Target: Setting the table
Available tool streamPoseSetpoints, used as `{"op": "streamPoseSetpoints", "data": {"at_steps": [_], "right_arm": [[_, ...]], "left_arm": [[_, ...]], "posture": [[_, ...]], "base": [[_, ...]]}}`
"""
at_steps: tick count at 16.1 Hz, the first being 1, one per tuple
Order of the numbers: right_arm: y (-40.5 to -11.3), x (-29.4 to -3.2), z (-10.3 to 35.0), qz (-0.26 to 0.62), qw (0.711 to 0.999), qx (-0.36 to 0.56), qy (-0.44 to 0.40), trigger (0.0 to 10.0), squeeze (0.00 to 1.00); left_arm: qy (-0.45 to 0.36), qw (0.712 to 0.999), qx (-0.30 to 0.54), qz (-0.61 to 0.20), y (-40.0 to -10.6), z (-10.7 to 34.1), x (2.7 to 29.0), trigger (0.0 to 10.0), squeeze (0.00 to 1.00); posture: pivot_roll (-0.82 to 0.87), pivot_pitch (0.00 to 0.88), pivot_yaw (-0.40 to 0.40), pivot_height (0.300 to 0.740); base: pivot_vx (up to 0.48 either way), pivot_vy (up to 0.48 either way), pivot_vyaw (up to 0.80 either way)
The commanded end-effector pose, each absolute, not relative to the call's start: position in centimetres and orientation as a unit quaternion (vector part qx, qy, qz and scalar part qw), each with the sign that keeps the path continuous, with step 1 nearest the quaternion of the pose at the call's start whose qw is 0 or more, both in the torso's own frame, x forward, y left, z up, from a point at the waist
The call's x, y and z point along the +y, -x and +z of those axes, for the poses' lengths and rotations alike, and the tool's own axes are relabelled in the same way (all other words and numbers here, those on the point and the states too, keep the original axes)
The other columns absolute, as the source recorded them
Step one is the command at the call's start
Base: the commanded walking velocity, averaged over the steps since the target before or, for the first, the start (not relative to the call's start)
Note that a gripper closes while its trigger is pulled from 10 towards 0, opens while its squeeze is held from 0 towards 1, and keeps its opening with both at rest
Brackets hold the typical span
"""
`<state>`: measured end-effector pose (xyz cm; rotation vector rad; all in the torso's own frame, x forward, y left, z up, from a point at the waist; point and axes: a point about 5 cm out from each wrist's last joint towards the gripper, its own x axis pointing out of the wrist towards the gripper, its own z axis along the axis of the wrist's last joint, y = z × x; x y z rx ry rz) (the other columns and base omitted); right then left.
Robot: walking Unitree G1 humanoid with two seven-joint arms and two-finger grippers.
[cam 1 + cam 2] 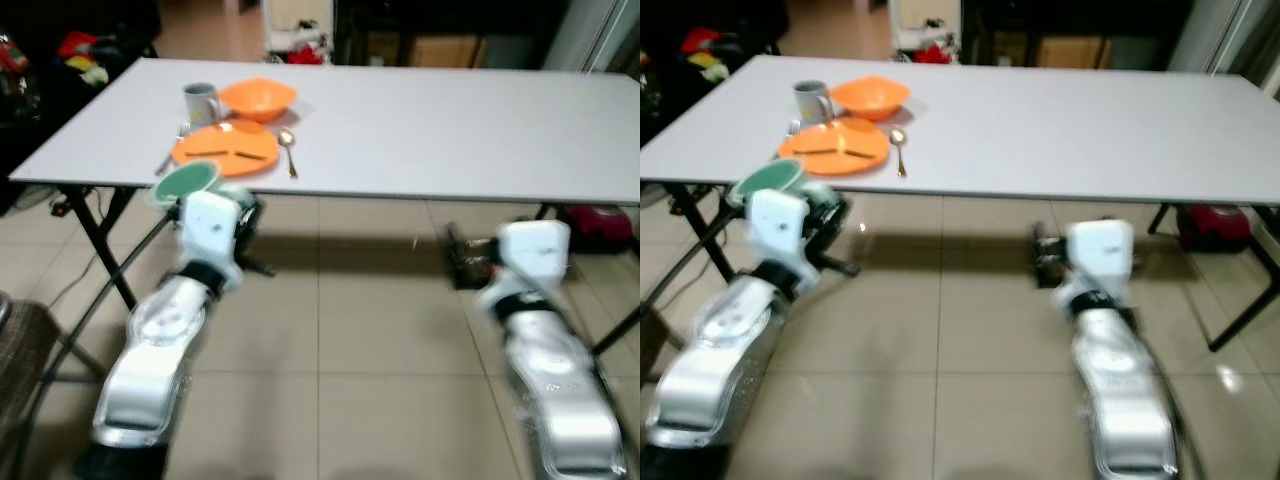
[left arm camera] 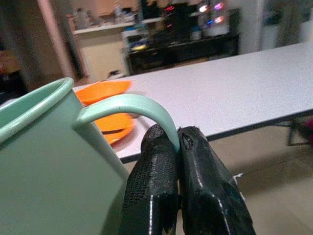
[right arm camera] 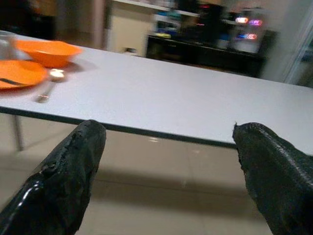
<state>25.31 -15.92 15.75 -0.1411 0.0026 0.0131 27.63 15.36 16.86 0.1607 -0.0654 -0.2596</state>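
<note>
The green mug [image 2: 44,161] hangs by its handle, pinched in the left gripper [image 2: 178,147], just short of the table [image 1: 450,130] edge near the orange plate [image 1: 225,150] — still in carry. Next: lift it onto the tabletop. The right gripper [image 3: 166,147] gapes wide, empty.

A room in a lived-in home — a dining area. A long white folding table [image 1: 420,120] on black legs stands on beige floor tiles [image 1: 350,330]. On its near left part sit an orange plate [image 1: 225,150], an orange bowl [image 1: 258,97], a grey mug [image 1: 201,101] and a spoon [image 1: 288,150]. Beyond the table, a dark shelf [image 2: 195,34] holds glowing electronics, and a pale counter [image 2: 105,46] stands beside it — household clutter [image 1: 80,55] lies at far left.
</note>
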Motion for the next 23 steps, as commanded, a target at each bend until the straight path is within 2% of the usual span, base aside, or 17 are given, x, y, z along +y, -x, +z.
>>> {"op": "streamPoseSetpoints", "data": {"at_steps": [1, 10, 15, 23], "right_arm": [[-25.28, -16.93, 15.96, -0.011, 0.997, -0.003, 0.079, 10.0, 0.0], [-25.54, -17.45, 16.42, -0.016, 0.997, -0.009, 0.075, 10.0, 0.0], [-25.92, -16.99, 16.53, -0.014, 0.997, -0.013, 0.07, 10.0, 0.0], [-25.7, -17.1, 15.73, -0.02, 0.998, 0.001, 0.053, 10.0, 0.0]], "left_arm": [[-0.078, 0.986, -0.041, -0.142, -27.78, 17.16, 14.53, 10.0, 0.0], [-0.074, 0.986, -0.043, -0.145, -28.1, 17.1, 14.07, 10.0, 0.0], [-0.08, 0.985, -0.047, -0.147, -28.43, 17.34, 14.27, 10.0, 0.0], [-0.09, 0.98, -0.045, -0.171, -28.7, 17.1, 13.74, 10.0, 0.0]], "posture": [[0.04, 0.0, 0.021, 0.74], [0.02, 0.0, 0.02, 0.74], [0.02, 0.0, 0.028, 0.74], [0.04, 0.0, 0.023, 0.74]], "base": [[0.409, 0.0, 0.0], [0.409, 0.0, 0.0], [0.409, 0.0, -0.72], [0.408, 0.0, -0.1]]}}
